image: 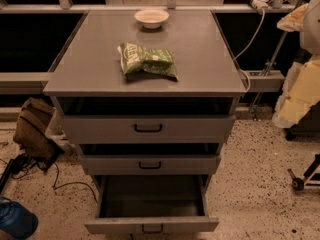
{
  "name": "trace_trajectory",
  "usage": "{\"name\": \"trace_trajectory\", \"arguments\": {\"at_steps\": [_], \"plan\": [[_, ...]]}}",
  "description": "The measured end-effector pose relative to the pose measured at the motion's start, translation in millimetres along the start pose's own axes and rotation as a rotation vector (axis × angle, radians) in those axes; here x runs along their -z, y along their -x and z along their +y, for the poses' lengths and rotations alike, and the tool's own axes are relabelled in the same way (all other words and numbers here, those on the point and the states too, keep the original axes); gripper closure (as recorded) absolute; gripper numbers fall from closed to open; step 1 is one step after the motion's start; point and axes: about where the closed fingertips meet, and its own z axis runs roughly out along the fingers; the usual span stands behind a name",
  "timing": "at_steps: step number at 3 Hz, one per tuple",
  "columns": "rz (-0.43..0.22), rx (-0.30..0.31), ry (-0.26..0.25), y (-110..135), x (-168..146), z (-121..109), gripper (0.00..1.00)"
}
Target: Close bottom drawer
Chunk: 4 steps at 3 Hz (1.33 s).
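Your bottom drawer (115, 226) is hanging pulled way out at the foot of the cabinet (200, 69). A green bag (147, 60) and a bowl (151, 18) are sitting on top. Your gripper's at the right edge of the frame, open and empty.

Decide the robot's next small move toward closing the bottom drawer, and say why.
Probably bring the gripper, in view at the right, down to the front of the bottom drawer: it stands pulled far out, interior exposed, handle facing forward, with nothing touching it yet.
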Motion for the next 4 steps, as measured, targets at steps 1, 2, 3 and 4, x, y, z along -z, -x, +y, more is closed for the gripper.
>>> {"name": "trace_trajectory", "arguments": {"at_steps": [1,2,3,4], "plan": [[0.0,0.0,0.0,0.0,0.0,0.0,0.0],[-0.03,-0.014,-0.007,0.4,-3.1,2.2,0.0],[-0.099,-0.037,-0.001,4.5,-27.7,23.3,0.0],[-0.171,-0.095,0.045,-3.1,-115.3,58.1,0.0]]}}
